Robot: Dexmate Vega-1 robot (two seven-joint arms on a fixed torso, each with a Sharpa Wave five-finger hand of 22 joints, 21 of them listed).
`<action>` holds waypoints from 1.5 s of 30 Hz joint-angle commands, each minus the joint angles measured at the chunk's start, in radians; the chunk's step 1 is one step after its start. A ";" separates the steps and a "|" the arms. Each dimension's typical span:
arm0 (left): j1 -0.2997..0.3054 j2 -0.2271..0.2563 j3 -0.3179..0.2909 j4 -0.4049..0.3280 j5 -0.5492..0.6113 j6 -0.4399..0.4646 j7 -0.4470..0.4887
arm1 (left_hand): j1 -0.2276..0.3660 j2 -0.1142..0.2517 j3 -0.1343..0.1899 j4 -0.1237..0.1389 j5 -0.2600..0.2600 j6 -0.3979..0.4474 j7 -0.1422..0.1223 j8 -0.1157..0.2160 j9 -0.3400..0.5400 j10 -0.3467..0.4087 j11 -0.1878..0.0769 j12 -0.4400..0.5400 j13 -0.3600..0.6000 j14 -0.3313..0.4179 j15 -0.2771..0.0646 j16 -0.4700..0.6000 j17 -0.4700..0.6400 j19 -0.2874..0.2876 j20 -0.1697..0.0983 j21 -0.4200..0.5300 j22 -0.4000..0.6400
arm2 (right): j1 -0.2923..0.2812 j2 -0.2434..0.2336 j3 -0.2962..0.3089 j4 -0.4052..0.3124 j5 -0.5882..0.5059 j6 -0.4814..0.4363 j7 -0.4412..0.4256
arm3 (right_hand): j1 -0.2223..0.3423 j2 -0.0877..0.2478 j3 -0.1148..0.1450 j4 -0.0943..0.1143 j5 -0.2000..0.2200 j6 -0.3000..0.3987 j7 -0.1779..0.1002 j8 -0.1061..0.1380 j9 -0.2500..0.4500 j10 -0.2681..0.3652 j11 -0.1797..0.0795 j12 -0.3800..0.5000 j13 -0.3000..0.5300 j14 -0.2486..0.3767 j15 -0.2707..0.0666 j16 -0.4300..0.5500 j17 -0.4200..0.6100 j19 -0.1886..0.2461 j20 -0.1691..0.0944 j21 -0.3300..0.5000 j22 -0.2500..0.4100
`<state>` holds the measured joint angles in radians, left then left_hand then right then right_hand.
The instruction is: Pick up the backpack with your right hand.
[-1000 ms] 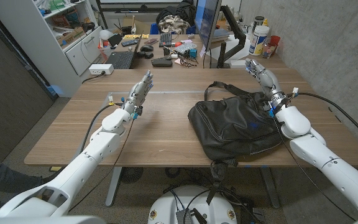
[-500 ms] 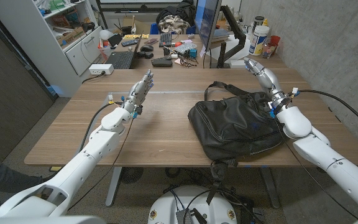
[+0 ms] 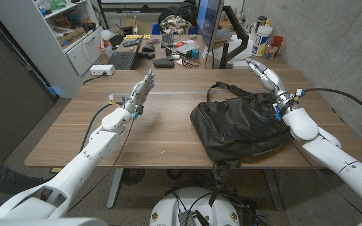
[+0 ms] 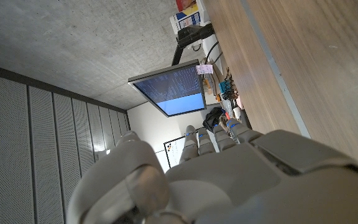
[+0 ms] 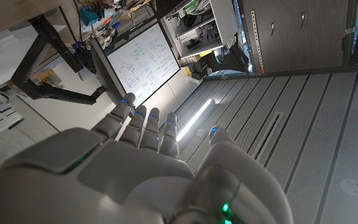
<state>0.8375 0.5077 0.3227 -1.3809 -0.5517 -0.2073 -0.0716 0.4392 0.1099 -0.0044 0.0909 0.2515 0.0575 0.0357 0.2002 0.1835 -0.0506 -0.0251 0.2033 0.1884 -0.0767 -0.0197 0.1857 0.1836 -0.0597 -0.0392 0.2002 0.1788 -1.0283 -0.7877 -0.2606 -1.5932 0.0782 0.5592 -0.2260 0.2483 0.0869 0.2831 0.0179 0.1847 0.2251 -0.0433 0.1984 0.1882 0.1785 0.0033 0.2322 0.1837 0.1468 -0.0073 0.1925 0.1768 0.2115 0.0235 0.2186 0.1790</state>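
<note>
Currently: right hand point(image 3: 264, 73) raised beyond backpack point(image 3: 237, 130), fingers straight, empty; left hand point(image 3: 141, 92) well left of backpack, likewise empty.

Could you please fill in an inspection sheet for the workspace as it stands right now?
Surface: wooden table, bare wood around the bag.
Job's things: black backpack lying on the table's right half, strap looped up at its far end, not held.
Clutter: white box at this table's far left corner.
Hands: left hand raised, fingers straight, holding nothing; right hand raised beyond the backpack, holding nothing.
Cables: black cable trailing from the right wrist.
Surroundings: crowded desk behind, monitor, white shelf.
</note>
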 commanded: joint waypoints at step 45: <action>-0.025 -0.010 0.008 0.038 0.006 -0.006 -0.023 | 0.013 0.006 -0.005 -0.002 -0.006 0.035 -0.004 0.010 0.004 0.001 -0.007 0.002 0.003 -0.004 -0.009 0.004 0.003 -0.022 0.009 -0.001 0.003 | -0.094 -0.112 0.042 -0.147 -0.321 -0.129 -0.159 | 0.030 -0.015 -0.016 -0.036 -0.003 -0.060 -0.094 -0.012 0.003 -0.014 -0.045 -0.021 0.003 -0.019 0.083 0.004 0.005 -0.014 0.176 -0.014 0.001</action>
<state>0.8128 0.4960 0.3310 -1.3466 -0.5448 -0.2167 -0.0911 0.4441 0.1148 -0.0044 0.0910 0.2476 0.0797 0.0350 0.2002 0.1835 -0.0507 -0.0251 0.2033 0.1884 -0.0788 -0.0218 0.1857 0.1836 -0.0758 -0.0340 0.2002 0.1788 -1.1173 -0.8843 -0.2137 -1.7265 -0.1839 0.4609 -0.3592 0.2718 0.0740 0.2625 -0.0112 0.1849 0.1643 -0.1289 0.1906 0.1905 0.1660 -0.0343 0.2165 0.1837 0.1096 0.0738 0.1888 0.1793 0.1867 0.1917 0.1952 0.1768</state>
